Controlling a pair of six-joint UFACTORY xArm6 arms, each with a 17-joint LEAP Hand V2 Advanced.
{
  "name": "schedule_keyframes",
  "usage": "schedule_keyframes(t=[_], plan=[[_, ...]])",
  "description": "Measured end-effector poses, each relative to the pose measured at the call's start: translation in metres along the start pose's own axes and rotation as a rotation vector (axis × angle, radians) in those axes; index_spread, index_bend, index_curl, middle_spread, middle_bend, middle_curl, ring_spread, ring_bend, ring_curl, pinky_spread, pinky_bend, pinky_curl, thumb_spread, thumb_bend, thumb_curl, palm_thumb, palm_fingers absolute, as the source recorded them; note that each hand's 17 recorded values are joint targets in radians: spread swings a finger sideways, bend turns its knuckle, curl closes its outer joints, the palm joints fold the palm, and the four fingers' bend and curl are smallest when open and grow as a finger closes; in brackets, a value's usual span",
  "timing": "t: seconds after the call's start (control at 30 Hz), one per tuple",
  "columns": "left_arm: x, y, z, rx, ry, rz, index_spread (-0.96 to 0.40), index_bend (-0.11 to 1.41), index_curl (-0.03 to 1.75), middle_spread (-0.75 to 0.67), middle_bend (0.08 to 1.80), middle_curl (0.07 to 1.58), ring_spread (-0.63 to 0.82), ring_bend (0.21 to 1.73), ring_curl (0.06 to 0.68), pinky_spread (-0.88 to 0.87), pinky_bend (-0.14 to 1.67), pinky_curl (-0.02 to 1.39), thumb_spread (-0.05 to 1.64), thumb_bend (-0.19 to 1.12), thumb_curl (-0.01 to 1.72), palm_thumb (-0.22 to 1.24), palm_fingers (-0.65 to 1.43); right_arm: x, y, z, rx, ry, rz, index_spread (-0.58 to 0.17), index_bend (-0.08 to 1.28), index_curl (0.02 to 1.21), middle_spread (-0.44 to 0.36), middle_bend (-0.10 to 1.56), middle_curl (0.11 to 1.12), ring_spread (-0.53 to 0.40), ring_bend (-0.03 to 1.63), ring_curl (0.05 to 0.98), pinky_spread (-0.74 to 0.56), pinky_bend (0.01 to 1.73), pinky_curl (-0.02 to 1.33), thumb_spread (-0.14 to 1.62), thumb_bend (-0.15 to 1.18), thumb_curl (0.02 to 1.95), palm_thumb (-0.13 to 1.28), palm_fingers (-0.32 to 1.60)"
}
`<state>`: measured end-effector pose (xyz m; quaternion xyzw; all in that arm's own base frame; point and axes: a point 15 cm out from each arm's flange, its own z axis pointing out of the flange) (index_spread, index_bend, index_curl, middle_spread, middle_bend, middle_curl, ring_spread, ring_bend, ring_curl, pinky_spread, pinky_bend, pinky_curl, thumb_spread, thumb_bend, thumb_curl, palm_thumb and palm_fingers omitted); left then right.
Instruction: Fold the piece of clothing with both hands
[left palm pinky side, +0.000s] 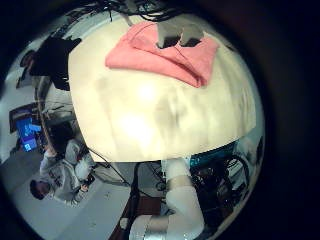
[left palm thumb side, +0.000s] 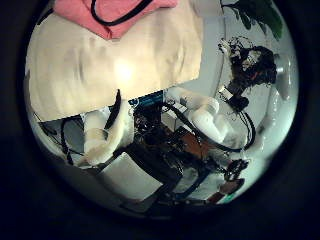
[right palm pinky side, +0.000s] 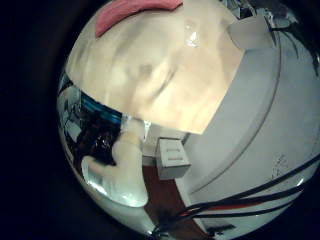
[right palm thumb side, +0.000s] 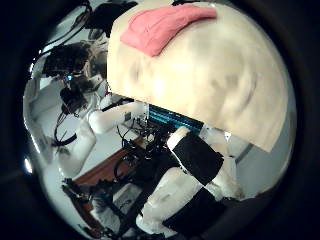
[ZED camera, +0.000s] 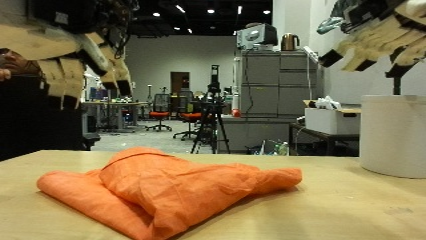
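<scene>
Outside view is showing an orange garment (ZED camera: 167, 185) lying crumpled on the table (ZED camera: 360, 205) near its front edge. The left hand (ZED camera: 73, 50) and right hand (ZED camera: 380, 35) are hanging well above it, fingers relaxed, holding nothing.

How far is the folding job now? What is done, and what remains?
Done: nothing neat; the cloth lies bunched and crumpled on the table. In hand: nothing; the left hand and right hand hang above the table, fingers loosely open, apart from the cloth. Left: likely the whole fold, starting with lowering both hands to grasp the cloth.
</scene>
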<state>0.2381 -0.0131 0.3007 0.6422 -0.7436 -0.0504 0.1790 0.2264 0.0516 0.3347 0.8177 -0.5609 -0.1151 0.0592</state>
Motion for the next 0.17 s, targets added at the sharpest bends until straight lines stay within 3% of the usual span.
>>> schedule_keyframes(t=[0.17], plan=[[0.001,-0.004,-0.001,0.03,0.058,-0.004,0.1,0.17,0.32,0.26,0.19,0.3,0.5,0.43,0.218,0.45,0.32,0.31,1.13,-0.02,0.35,0.57,0.11,-0.001,0.001,0.012,-0.023,-0.005,0.009,-0.385,0.2,0.38,0.092,0.19,0.34,0.215,0.19,0.228,0.34,0.18,0.26,1.38,-0.01,0.23,0.52,0.2]])
